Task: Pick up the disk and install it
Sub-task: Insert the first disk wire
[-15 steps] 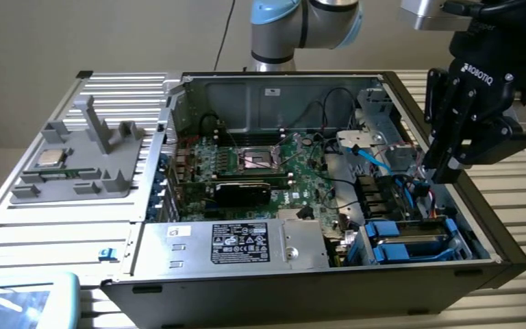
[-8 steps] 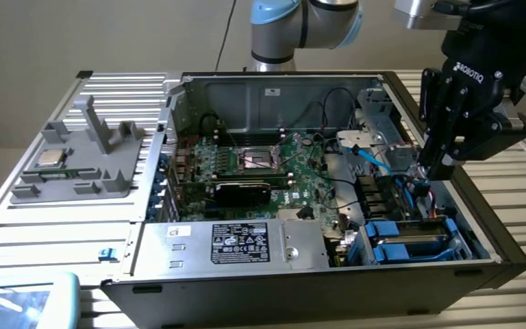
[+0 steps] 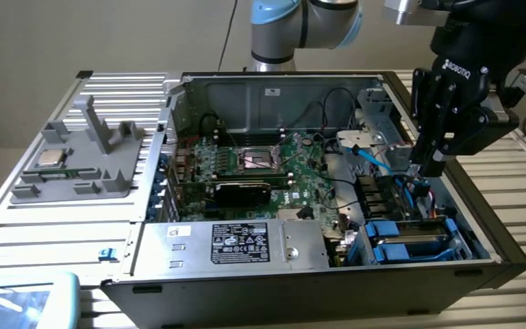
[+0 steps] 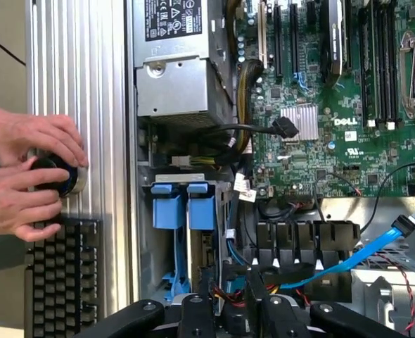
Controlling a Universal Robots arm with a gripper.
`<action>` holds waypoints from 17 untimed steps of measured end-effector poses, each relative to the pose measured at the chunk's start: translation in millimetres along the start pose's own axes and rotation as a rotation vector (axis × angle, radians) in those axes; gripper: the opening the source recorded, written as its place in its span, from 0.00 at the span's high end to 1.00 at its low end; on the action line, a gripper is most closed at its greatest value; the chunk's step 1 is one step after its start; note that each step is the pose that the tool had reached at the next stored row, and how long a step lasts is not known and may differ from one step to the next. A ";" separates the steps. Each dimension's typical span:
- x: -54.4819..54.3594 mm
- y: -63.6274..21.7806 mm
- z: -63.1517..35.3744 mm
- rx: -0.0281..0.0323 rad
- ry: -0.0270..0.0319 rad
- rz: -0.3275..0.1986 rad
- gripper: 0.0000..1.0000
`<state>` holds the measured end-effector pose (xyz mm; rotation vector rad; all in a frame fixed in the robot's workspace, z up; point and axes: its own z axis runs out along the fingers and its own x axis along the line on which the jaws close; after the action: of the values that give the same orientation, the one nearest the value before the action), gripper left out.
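Hanging over the open computer case (image 3: 482,226), the gripper (image 3: 432,168) has its two fingers a little way apart, and there is nothing between them. In the wrist view the gap in the gripper (image 4: 232,313) shows just wires behind it.

The disk (image 3: 414,241) is not in the gripper. It lies low in the corner of the case, near the front on the exterior view's right, with its blue frame around it. The wrist view shows its blue tabs (image 4: 171,205) just beside the big silver box (image 4: 179,77).

Here is what I think could go wrong. A blue cable (image 3: 372,156) and some thin red wires (image 4: 404,282) run close to the fingers. If the gripper goes down there, a finger could catch a wire and pull it loose. The spot is tight, so a finger could also bump the case wall or the green board (image 3: 263,171). If the fingers grab just the blue plastic, the disk might tip or slip out
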<state>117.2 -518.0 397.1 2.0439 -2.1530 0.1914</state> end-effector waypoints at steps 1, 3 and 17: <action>-0.9 -0.3 1.4 -0.0021 0.0004 -0.001 0.69; -1.3 -0.7 2.6 -0.0029 0.0037 -0.001 0.69; -8.0 -0.9 15.4 -0.0074 0.0217 -0.001 0.69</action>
<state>118.0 -513.4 380.3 2.0296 -2.1366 0.2042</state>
